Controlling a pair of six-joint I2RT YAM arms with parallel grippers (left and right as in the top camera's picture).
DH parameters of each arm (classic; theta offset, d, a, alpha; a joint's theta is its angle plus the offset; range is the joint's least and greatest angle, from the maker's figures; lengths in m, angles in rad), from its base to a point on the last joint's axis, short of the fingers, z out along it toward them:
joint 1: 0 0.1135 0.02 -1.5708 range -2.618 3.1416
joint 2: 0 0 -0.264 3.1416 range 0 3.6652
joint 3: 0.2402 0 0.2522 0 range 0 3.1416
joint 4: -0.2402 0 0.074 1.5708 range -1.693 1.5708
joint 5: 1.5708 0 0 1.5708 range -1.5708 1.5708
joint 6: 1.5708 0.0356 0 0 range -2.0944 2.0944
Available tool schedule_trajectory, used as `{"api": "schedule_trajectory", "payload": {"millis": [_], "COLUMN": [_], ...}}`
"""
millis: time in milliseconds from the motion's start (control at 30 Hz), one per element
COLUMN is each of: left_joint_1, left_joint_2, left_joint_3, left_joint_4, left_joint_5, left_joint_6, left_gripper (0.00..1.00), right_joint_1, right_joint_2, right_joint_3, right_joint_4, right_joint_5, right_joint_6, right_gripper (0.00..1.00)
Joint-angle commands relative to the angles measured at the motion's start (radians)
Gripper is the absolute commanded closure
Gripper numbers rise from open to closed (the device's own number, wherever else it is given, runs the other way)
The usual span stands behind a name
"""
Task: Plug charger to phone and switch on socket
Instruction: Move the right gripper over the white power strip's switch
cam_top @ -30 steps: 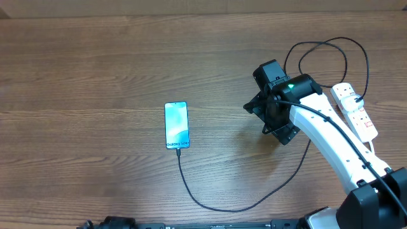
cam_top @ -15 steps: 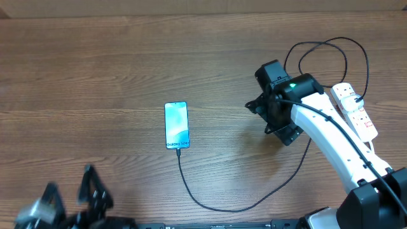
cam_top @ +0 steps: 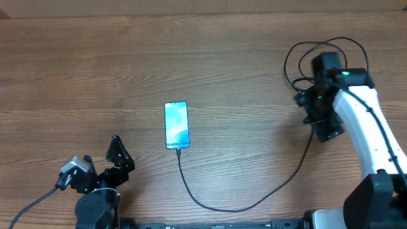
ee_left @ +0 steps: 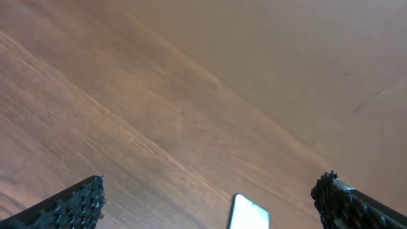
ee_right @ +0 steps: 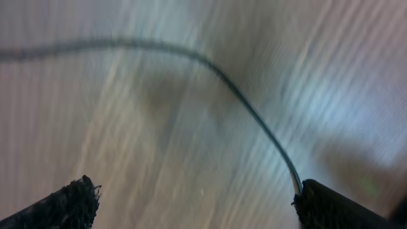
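Note:
The phone (cam_top: 177, 124) lies screen-up at the table's middle, and its top corner (ee_left: 249, 217) shows in the left wrist view. The charger's black cable (cam_top: 222, 208) meets the phone's near end, sweeps right and loops at the back right (cam_top: 325, 46). Blurred cable (ee_right: 241, 95) runs down to my right gripper's right finger (ee_right: 343, 207). My right gripper (cam_top: 315, 117) (ee_right: 194, 187) hangs open and empty over that cable. My left gripper (cam_top: 117, 160) (ee_left: 212, 186) is open and empty at the front left, pointing toward the phone. The socket is hidden under my right arm.
The wooden table (cam_top: 95, 70) stretches bare to the left and back. My right arm's white link (cam_top: 365, 127) covers the right edge of the table. The left arm's base (cam_top: 95, 207) sits at the front edge.
My left arm has come up into view at the front left. My right gripper has swung right, over the cable loops, and the arm now covers the socket.

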Motion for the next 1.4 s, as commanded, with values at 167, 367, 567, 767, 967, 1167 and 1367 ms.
{"api": "schedule_trajectory", "payload": {"millis": [167,367,567,767,967,1167,1367], "left_joint_1": [0.005,0.005,0.005,0.005,0.005,0.005,0.005], "left_joint_2": [-0.005,-0.005,-0.005,-0.005,-0.005,-0.005,-0.005], "left_joint_3": [-0.069,-0.094,-0.104,-0.104,-0.104,-0.104,-0.104], "left_joint_4": [0.002,-0.032,-0.055,-0.091,-0.139,-0.153,-0.153], "left_joint_5": [-0.035,-0.057,-0.068,-0.053,-0.053,-0.053,-0.053], "left_joint_6": [-0.021,-0.021,-0.021,-0.021,-0.021,-0.021,-0.021], "left_gripper": [0.0,0.01,0.0,0.0,0.01,0.0,0.01], "right_joint_1": [-0.219,-0.351,-0.391,-0.391,-0.391,-0.391,-0.391], "right_joint_2": [-0.027,-0.026,-0.024,-0.001,0.074,0.16,0.217], "right_joint_3": [-0.002,-0.003,-0.003,-0.024,-0.045,-0.045,-0.045], "right_joint_4": [0.062,0.195,0.269,0.33,0.386,0.424,0.496], "right_joint_5": [-0.014,0.008,0.094,0.188,0.198,0.199,0.198], "right_joint_6": [-0.19,-0.298,-0.301,-0.302,-0.305,-0.309,-0.358], "right_gripper": [0.12,0.6,0.96,0.96,0.96,0.96,0.96]}}
